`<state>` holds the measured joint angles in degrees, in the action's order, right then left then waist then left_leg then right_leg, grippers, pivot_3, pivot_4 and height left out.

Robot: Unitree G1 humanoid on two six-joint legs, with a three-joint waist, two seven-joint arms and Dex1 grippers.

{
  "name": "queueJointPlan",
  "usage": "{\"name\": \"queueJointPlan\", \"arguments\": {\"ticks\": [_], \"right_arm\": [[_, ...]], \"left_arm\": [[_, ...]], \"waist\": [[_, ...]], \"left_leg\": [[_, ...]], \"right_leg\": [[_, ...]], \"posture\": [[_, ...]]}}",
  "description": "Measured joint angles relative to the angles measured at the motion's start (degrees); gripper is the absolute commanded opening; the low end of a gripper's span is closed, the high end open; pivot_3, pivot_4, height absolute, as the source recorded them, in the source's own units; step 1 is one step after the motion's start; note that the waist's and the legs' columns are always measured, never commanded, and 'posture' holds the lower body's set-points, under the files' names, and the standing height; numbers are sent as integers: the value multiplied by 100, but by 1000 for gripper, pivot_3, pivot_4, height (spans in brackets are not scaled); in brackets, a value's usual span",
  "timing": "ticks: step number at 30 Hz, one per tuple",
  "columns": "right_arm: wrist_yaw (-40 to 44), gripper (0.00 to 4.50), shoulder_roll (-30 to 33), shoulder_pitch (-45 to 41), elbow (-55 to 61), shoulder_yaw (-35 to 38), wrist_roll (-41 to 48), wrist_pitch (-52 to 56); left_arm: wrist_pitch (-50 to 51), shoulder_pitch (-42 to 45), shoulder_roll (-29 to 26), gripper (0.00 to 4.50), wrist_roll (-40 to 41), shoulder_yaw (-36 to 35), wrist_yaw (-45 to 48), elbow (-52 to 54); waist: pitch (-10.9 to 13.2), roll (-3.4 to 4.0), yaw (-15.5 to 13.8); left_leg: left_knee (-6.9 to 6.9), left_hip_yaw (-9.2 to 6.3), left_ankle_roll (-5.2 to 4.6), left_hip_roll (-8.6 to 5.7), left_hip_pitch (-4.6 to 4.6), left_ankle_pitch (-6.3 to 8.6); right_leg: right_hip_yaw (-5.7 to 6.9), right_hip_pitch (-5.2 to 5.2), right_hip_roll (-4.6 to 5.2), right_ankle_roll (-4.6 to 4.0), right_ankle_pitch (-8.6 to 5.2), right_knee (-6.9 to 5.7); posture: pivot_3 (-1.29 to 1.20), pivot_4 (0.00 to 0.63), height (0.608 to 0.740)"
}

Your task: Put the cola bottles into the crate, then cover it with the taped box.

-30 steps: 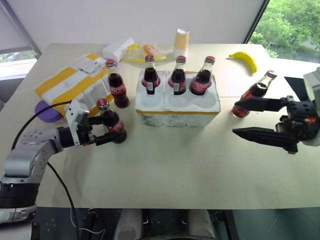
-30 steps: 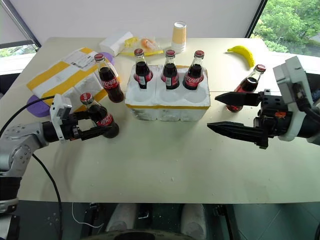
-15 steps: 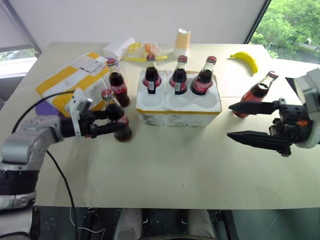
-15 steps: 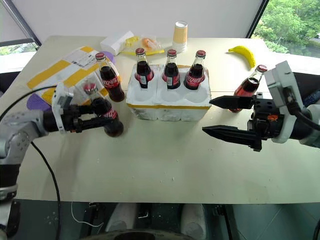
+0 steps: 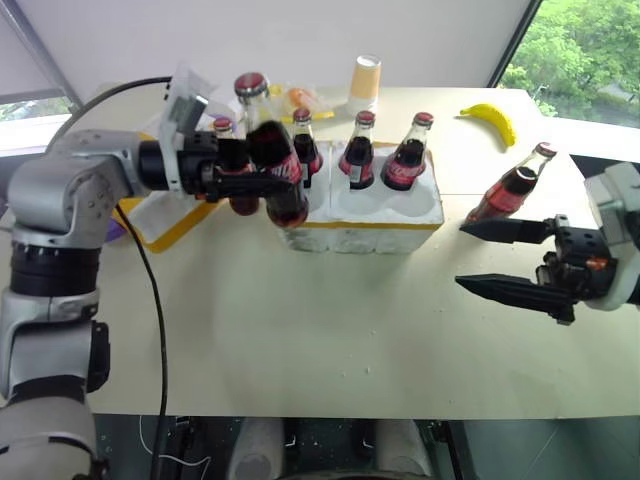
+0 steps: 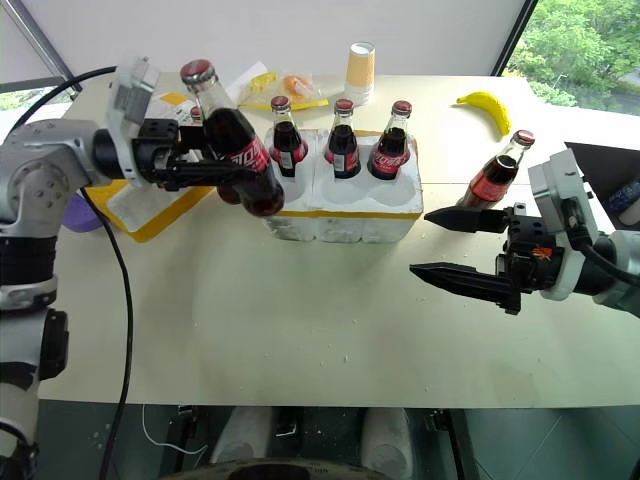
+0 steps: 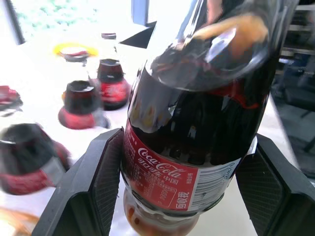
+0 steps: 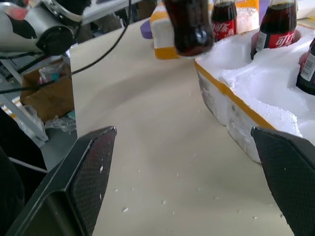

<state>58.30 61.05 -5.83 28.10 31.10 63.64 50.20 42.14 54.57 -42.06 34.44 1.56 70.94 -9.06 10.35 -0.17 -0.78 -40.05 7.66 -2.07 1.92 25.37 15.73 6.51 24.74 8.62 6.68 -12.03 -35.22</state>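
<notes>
Left gripper [image 6: 215, 172] clamps cola bottle [image 6: 236, 150], tilted, airborne at crate's [image 6: 340, 205] left corner. 3 bottles [image 6: 342, 140] upright in far wells. Right gripper [image 6: 455, 245] jaws wide, empty, beside lone bottle [image 6: 495, 175] on table [image 6: 300, 320]. Taped box [image 6: 140, 205] far left.

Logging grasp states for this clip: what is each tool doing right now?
Left tool: closed on a cola bottle, held above the table.
Right tool: open, holding nothing.
</notes>
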Motion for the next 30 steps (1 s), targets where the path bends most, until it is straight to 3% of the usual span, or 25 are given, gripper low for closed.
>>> {"name": "queueJointPlan", "arguments": {"ticks": [13, 23, 30], "right_arm": [[29, 4500, -204, 552, 102, 373, -140, -284], [-62, 4500, -370, 853, 228, 603, -164, -436], [-229, 4500, -394, 965, 331, 712, -154, -440]], "left_arm": [[-73, 1369, 1081, 2747, -85, -6, 225, -1136], [-1252, 1551, 1802, 2747, -1179, 665, 444, -2498], [-1884, 1881, 2321, 2747, -1561, 669, 520, -3404]], "waist": [[19, -31, 1], [23, -38, -19], [27, -43, -9]], "left_leg": [[-5, -4, -3, -2, 0, 0], [-7, -8, -5, -4, 3, 1], [-7, -9, -7, -4, 3, 2]], "right_leg": [[0, -2, 1, 10, 4, -1], [1, -3, 4, 10, 4, 2], [1, -2, 5, 10, 5, 1]], "posture": [[0, 150, 740], [0, 150, 740], [0, 150, 740]]}}
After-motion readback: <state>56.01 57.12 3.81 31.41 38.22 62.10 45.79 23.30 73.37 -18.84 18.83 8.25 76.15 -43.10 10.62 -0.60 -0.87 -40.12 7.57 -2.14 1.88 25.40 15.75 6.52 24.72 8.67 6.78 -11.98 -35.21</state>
